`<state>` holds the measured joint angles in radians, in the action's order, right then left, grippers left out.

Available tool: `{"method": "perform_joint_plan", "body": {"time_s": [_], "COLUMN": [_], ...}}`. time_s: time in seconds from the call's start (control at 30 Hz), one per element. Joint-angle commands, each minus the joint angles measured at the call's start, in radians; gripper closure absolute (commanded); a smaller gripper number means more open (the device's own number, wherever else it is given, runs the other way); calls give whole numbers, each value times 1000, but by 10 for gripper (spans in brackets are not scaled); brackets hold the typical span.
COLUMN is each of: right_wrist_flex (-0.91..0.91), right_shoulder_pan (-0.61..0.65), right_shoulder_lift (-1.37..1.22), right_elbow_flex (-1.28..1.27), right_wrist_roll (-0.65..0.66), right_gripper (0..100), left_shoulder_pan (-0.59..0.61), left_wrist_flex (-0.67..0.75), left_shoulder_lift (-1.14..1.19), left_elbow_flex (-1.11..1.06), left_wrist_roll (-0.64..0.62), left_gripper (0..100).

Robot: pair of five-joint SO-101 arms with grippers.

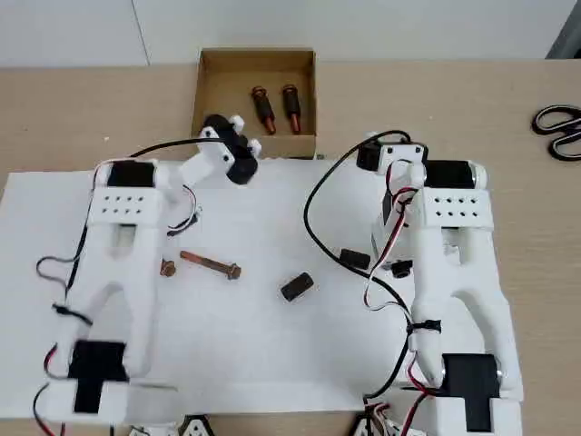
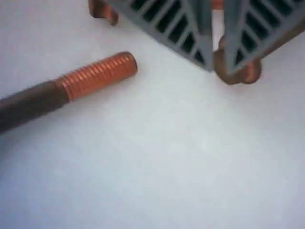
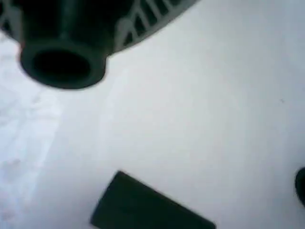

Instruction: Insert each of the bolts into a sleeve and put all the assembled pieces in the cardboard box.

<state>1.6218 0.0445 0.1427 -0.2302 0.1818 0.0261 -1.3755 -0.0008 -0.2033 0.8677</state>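
Observation:
The cardboard box [image 1: 207, 91] at the back holds two assembled pieces [image 1: 277, 107]. A copper bolt [image 1: 209, 264] lies on the white sheet, and its threaded end [image 2: 97, 74] is close to my left gripper [image 2: 217, 67]. That gripper points down at the sheet beside the lying bolt, its grey fingers [image 2: 190, 28] nearly shut above another copper bolt [image 2: 238, 72]. My right gripper [image 3: 62, 43] is low over the sheet, shut on a black sleeve [image 3: 62, 64] whose open end faces the camera. Two more black sleeves [image 1: 297, 286] [image 1: 354, 259] lie loose.
The white sheet [image 1: 272, 363] covers the table's middle and front. Scissors [image 1: 561, 129] lie at the far right on the wooden table. Black cables [image 1: 313, 213] loop over the sheet between the arms. A loose sleeve [image 3: 143, 205] lies just below the right gripper.

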Motion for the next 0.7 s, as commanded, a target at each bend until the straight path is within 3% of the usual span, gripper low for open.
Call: {"method": "perform_joint_plan", "body": {"time_s": [0.0, 0.2, 0.4, 0.67], "right_wrist_flex": [-13, -13, -25, -25], "right_shoulder_pan": [-10, -12, -12, -10], "right_shoulder_lift": [50, 47, 47, 47], "right_elbow_flex": [-8, -12, -12, -12], "right_wrist_roll": [-3, -3, 31, 81], "right_gripper": [988, 988, 988, 988], "left_shoulder_pan": [-8, -18, -20, -101], "left_wrist_flex": [-172, -379, -376, -376], "left_shoulder_lift": [87, 158, 166, 166], "left_elbow_flex": [153, 255, 214, 159], "left_wrist_roll": [100, 259, 413, 483], "left_gripper": [993, 993, 972, 949]}}
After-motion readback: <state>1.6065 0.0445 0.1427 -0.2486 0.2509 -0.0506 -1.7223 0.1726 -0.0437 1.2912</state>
